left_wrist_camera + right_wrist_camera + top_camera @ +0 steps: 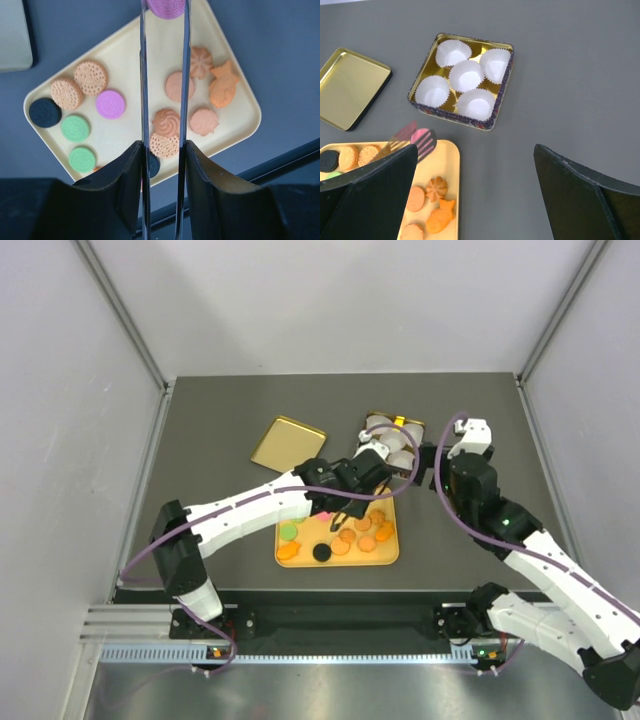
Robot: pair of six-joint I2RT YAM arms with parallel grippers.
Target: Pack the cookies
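Observation:
My left gripper (164, 150) is shut on a pair of metal tongs (143, 75). The tong tips pinch a pink cookie (170, 7) above the far corner of the yellow tray (235, 125); it also shows in the right wrist view (420, 137). Several cookies lie on the tray: orange-brown ones (166, 122), a pink one (110, 104), green ones (75, 128) and a black one (45, 112). My right gripper (475, 150) is open and empty over bare table, right of the tray and near the tin.
A square tin (496, 107) holding several empty white paper cups (467, 77) stands just beyond the tray (385, 555). Its gold lid (287, 443) lies upside down to the left. Grey walls enclose the dark table (200, 440).

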